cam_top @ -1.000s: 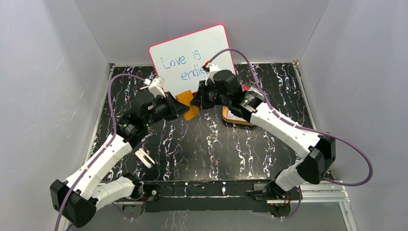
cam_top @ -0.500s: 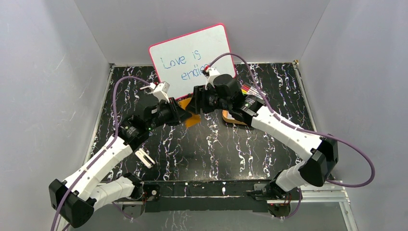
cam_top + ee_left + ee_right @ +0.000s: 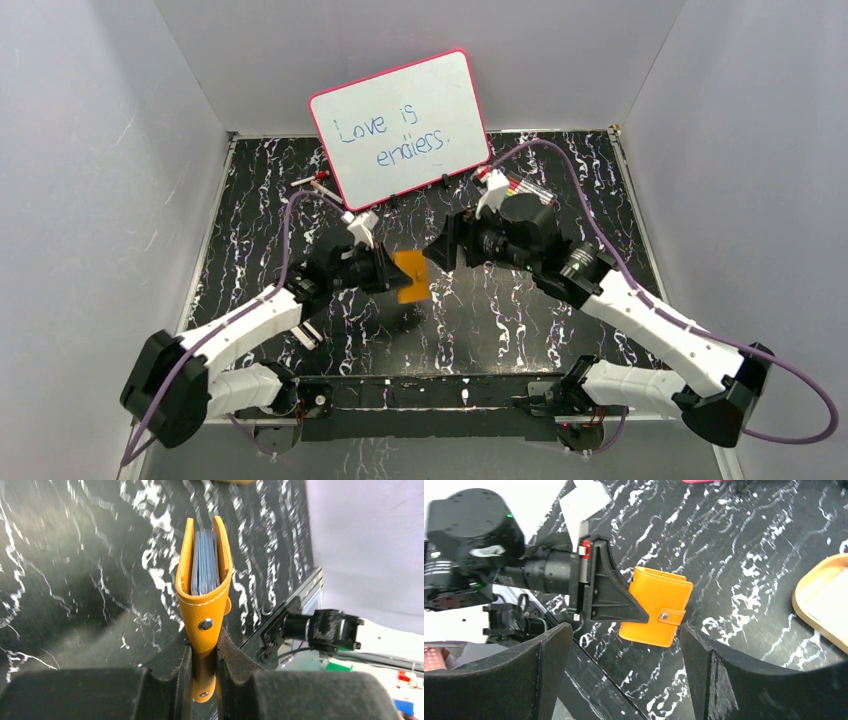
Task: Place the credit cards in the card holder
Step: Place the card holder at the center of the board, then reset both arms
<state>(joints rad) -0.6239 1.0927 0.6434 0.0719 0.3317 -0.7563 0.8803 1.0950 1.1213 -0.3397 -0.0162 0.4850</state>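
The card holder (image 3: 411, 277) is a small orange wallet with a snap strap, held above the table's middle. My left gripper (image 3: 392, 272) is shut on the end away from its strap. In the left wrist view the card holder (image 3: 204, 587) stands nearly folded, with thin pale leaves (image 3: 204, 562) packed between its covers. I cannot tell credit cards from sleeves there. My right gripper (image 3: 445, 246) is open and apart from the holder, just to its right. In the right wrist view the card holder (image 3: 656, 607) lies beyond the wide-spread fingers (image 3: 551, 660).
A pink-rimmed whiteboard (image 3: 400, 125) leans on the back wall. An orange tray (image 3: 804, 607) with a pale inside sits on the table at the right. Coloured markers (image 3: 522, 186) lie behind my right arm. A small white piece (image 3: 303, 330) lies by my left arm.
My right gripper has opened, let go of the card holder and drawn back to the right. My left gripper has carried the holder towards the near edge, away from the whiteboard.
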